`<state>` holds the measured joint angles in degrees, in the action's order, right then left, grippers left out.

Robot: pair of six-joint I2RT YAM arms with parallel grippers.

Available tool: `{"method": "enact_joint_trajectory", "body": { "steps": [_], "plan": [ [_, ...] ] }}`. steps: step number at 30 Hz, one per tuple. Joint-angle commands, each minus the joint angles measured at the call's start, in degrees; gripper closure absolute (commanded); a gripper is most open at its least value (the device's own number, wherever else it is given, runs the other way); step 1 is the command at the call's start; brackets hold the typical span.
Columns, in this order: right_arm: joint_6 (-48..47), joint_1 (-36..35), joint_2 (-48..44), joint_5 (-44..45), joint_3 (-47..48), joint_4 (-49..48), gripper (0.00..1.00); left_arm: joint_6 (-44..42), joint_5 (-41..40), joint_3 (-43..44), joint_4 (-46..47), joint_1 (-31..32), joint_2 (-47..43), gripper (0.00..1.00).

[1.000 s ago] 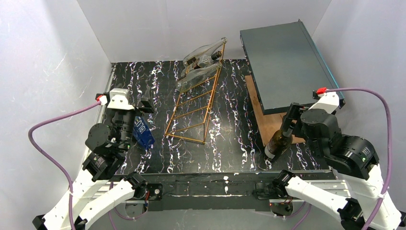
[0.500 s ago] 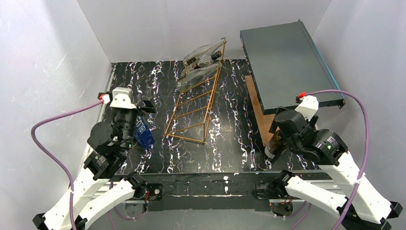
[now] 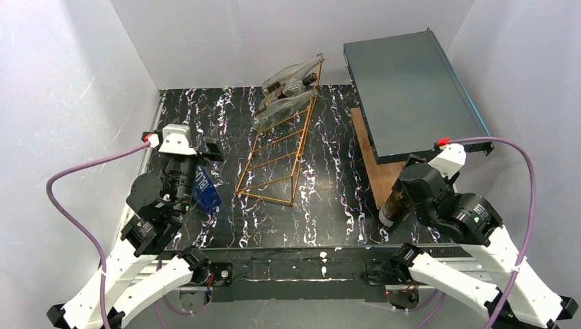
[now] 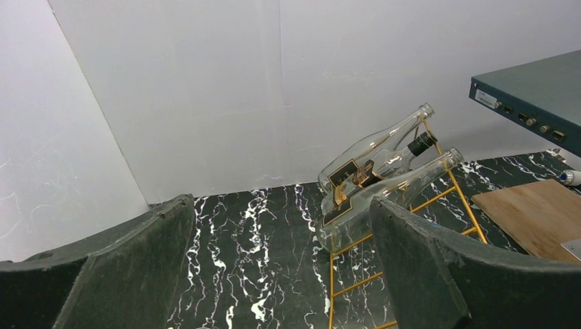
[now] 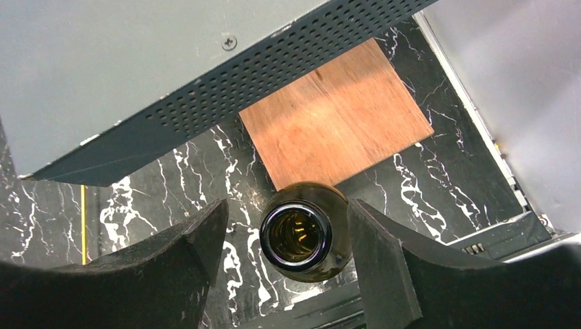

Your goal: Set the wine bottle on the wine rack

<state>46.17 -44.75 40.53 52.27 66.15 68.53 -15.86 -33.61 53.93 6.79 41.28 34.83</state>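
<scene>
Jaws on the right gripper (image 5: 286,216) are sitting either side of the brown wine bottle (image 5: 299,240), loose, with a gap showing on one side, so nothing's being squeezed. That bottle is standing upright on the marbled black table (image 3: 329,185), just by the near corner of a wooden board (image 5: 336,116) and the edge of the dark flat box (image 3: 411,89). It's sitting well apart from the gold wine rack (image 3: 277,154), which is carrying clear bottles (image 4: 373,168) at its far end. Left gripper (image 4: 281,226) is hanging wide open, gripping nothing.
</scene>
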Motion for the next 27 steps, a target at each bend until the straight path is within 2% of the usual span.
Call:
{"method": "enact_joint_trajectory", "body": {
  "steps": [1, 6, 8, 12, 18, 24, 27],
  "plan": [
    [-0.39, -0.2, 0.36, 1.5, -1.82, -2.97, 0.28, 0.38, -0.17, 0.12, 1.04, 0.25, 0.58, 0.01],
    [-1.52, -0.18, 0.58, 1.78, -2.91, -3.41, 0.35, 0.57, 0.04, 0.03, 1.04, 0.27, 0.93, 0.01],
    [-1.69, -0.19, 0.15, 1.79, -3.35, -3.68, 0.42, 0.71, 0.04, 0.03, 1.04, 0.25, 0.95, 0.01],
    [-3.03, -0.23, -0.98, 1.81, -3.91, -4.28, 0.61, 0.85, 0.27, 0.03, 1.08, 0.36, 1.02, 0.01],
    [-4.98, -0.24, -1.01, -0.77, -2.56, -5.24, 0.96, 0.62, -0.23, -0.1, 1.04, 0.36, 1.16, 0.01],
    [-17.12, -0.19, -0.31, -11.84, -1.48, -15.43, 0.99, 0.75, -0.13, -0.14, 1.04, 0.37, 0.81, 0.01],
    [-21.54, -0.17, 2.66, -15.39, 2.98, -15.73, 0.99, 0.84, -0.03, -0.06, 1.04, 0.38, 0.79, 0.01]
  ]
}}
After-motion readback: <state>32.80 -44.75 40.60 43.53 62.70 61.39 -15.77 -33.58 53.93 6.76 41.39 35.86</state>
